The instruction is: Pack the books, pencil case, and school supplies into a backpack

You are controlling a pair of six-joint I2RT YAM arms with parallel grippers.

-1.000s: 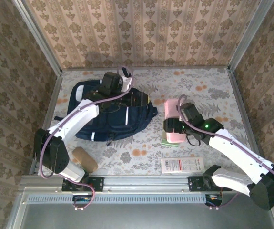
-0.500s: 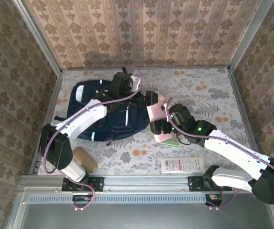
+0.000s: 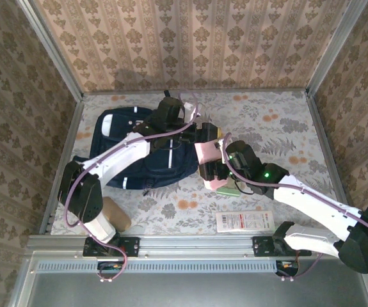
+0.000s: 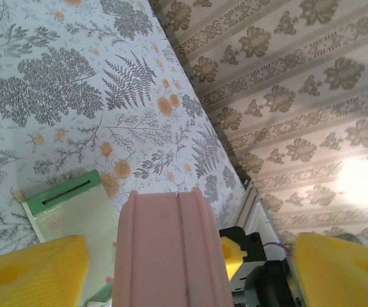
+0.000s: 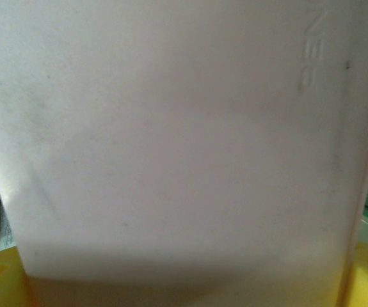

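Top camera: the backpack (image 3: 164,167) is lying flat. Just right of it, the right claw (image 3: 212,171) is clamping a pink pencil case (image 3: 207,157).
Left claw (image 3: 204,133): hovering at the backpack's right edge.
Left wrist camera: its yellow fingers (image 4: 33,272) are standing wide apart either side of the case, with a green packet (image 4: 75,214) peeking out behind.
Right wrist camera: the case's pale face is sitting close up.
Count: one backpack, one case and two packets, one green and one long white packet (image 3: 244,222) lying right of the backpack.

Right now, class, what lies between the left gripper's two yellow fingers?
The pink pencil case, end-on in the left wrist view, with gaps showing on both sides before the fingers. The right gripper holds it, as the top view shows.
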